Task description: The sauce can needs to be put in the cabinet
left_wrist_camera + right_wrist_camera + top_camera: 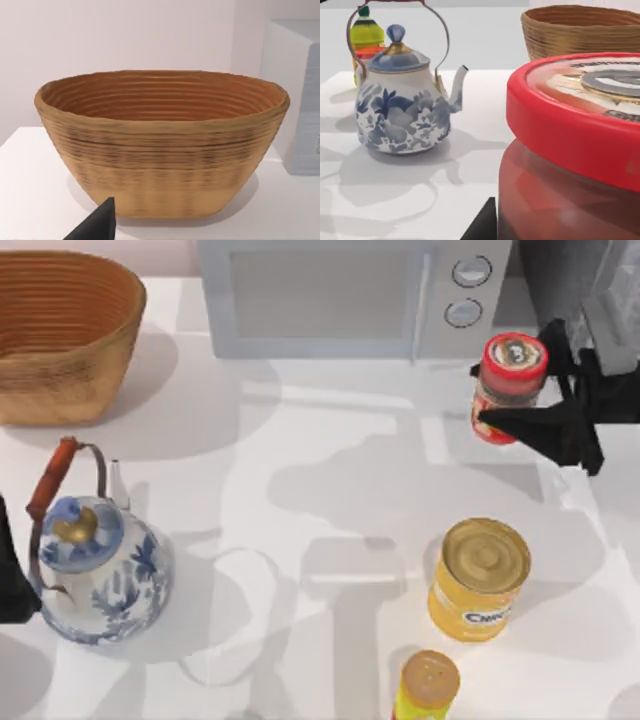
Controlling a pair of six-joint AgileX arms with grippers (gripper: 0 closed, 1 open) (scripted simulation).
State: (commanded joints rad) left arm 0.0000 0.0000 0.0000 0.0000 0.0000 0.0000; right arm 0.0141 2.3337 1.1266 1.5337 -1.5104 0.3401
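The sauce can [510,385], red with a red-rimmed silvery top, is held upright in the air at the back right, just in front of the microwave's right end. My right gripper [514,390] reaches in from the right and is shut on it, one black finger on each side. The can's red rim and body [570,135] loom close in the right wrist view. The cabinet [575,275] is the dark grey mass in the back right corner, right behind the gripper. My left gripper [10,580] rests at the table's left edge beside the teapot; one black fingertip [100,222] shows in the left wrist view.
A pale grey microwave [330,290] stands at the back centre and a woven basket [60,330] at the back left. A blue-and-white teapot [100,565] sits front left. A wide yellow can [480,580] and a small orange-lidded can [428,685] stand front right.
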